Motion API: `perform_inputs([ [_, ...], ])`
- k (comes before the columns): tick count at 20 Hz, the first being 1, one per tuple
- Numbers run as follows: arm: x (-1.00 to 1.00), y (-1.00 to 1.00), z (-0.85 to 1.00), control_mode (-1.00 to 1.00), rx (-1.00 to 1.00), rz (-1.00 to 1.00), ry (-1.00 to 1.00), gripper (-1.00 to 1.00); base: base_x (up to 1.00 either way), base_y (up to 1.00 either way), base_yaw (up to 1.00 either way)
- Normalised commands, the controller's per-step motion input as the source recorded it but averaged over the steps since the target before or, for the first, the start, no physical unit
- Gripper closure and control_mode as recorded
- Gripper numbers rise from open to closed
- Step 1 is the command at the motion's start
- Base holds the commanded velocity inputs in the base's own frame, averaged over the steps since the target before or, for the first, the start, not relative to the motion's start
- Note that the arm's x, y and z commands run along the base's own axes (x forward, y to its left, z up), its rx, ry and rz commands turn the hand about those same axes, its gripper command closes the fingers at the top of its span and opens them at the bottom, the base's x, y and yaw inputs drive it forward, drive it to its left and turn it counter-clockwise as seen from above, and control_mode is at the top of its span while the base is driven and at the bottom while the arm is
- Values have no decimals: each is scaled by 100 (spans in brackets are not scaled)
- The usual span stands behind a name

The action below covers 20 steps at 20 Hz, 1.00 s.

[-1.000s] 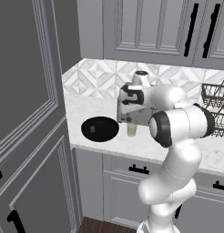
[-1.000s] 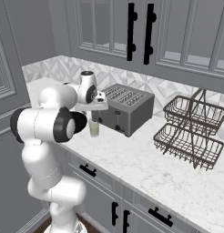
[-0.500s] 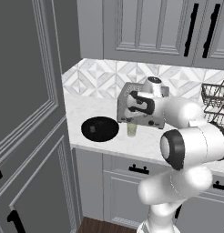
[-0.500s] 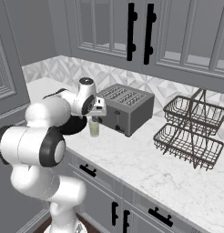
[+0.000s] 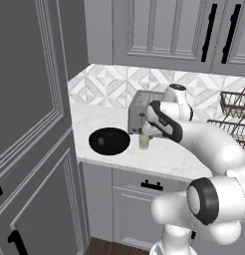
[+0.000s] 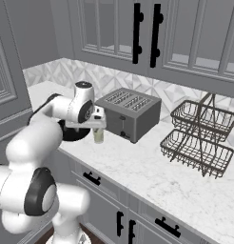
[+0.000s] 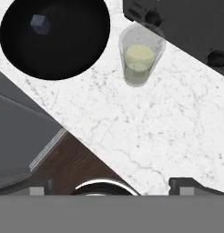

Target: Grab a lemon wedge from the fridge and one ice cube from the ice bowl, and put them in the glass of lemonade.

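The hand (image 7: 112, 184) hangs spread wide and empty above the marble-veined desk (image 7: 177, 132), so nothing is carried; whether the lemon wedge is already in the drink I cannot tell. The clear, tapered glass of lemonade (image 7: 138, 59) stands just beside the matte black ice bowl (image 7: 54, 36), where one small bluish ice cube (image 7: 39, 23) still waits, before the brushed-metal toaster (image 6: 128, 112).

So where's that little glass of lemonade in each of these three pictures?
Left base view: the glass of lemonade stands on the counter at picture centre, just right of the ice bowl.
Right base view: the glass is left of centre, in front of the toaster.
Hand view: the glass sits near the top, right of centre, beside the bowl.
Shared landmark: the ice bowl, next to the glass in all three views.
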Motion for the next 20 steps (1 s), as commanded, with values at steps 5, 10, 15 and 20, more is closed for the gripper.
perform_inputs([
  [5,-80,5,24,-100,-1,1,23,-100,0,0,0],
  [10,-57,19,-17,-100,-1,4,5,-100,0,0,0],
  [15,-2,0,-20,-100,0,0,-1,-100,0,0,0],
  [20,0,0,0,-100,0,0,0,-100,0,0,0],
])
